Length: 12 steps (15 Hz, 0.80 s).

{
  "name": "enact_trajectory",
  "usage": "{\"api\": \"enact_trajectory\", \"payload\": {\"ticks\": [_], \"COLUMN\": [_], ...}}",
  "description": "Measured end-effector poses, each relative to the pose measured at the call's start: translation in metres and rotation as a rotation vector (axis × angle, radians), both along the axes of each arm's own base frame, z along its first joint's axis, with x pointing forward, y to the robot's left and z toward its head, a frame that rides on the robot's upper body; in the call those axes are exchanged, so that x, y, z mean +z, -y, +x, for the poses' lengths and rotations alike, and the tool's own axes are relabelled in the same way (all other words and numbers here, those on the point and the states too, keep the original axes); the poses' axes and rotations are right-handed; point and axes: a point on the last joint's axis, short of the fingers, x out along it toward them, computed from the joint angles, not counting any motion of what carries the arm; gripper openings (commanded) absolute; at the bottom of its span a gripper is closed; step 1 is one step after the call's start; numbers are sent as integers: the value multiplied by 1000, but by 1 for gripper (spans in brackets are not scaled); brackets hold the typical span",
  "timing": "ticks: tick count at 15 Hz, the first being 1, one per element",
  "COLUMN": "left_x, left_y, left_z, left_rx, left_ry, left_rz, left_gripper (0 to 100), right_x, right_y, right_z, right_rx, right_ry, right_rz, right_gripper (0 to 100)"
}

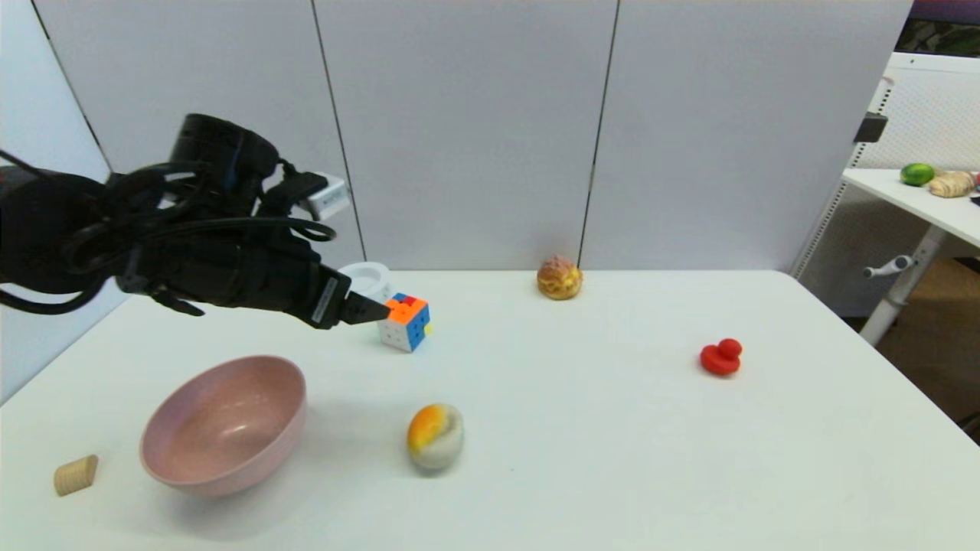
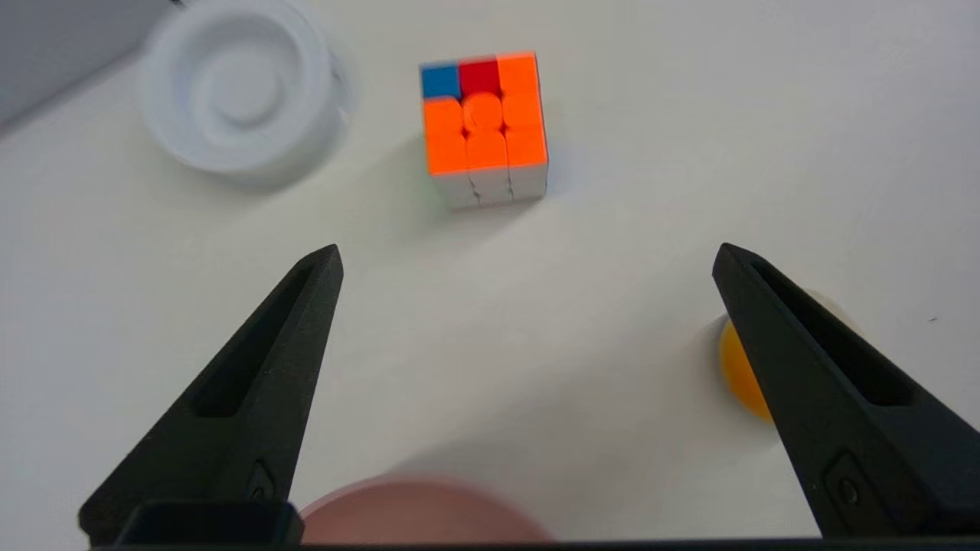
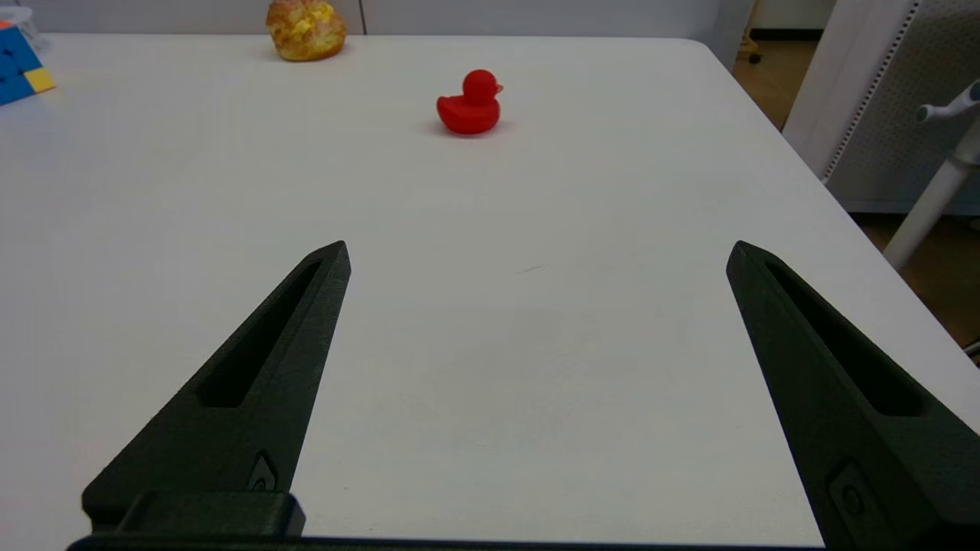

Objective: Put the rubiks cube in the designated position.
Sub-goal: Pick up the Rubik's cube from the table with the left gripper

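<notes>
The rubiks cube [image 1: 405,321] rests on the white table toward the back left, orange face up, white and blue sides showing. In the left wrist view the rubiks cube [image 2: 485,126] lies beyond the fingers, apart from them. My left gripper [image 1: 375,310] hovers above the table just left of the cube, and the left wrist view shows the left gripper [image 2: 528,256] open with nothing between its fingers. My right gripper [image 3: 536,249] is open and empty above bare table on the right, outside the head view. The cube's corner [image 3: 19,65] shows far off in the right wrist view.
A white round holder [image 1: 369,279] stands just behind the cube. A pink bowl [image 1: 223,425], a wooden cork [image 1: 76,474] and an orange-and-grey egg-shaped lump [image 1: 435,435] sit at the front left. A bread bun [image 1: 559,278] is at the back, a red duck [image 1: 720,357] to the right.
</notes>
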Motion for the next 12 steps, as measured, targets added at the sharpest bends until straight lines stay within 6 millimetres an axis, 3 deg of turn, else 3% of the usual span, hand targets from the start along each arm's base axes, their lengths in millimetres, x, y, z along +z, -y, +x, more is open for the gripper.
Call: {"api": "enact_trajectory", "payload": {"ticks": [6,12], "left_x": [-47,-72], "left_y": [24,36], "left_z": [56,92], "left_rx": [1,5], "left_ry": [-116,-135], "left_rz": [40,52], "left_gripper": [100,100], "right_x": [0,0], "right_y": [0,0], "right_z": [0,0], "right_rx": [0,0], "right_ry": [0,0], "right_rz": [0,0], "right_gripper": [100,100]}}
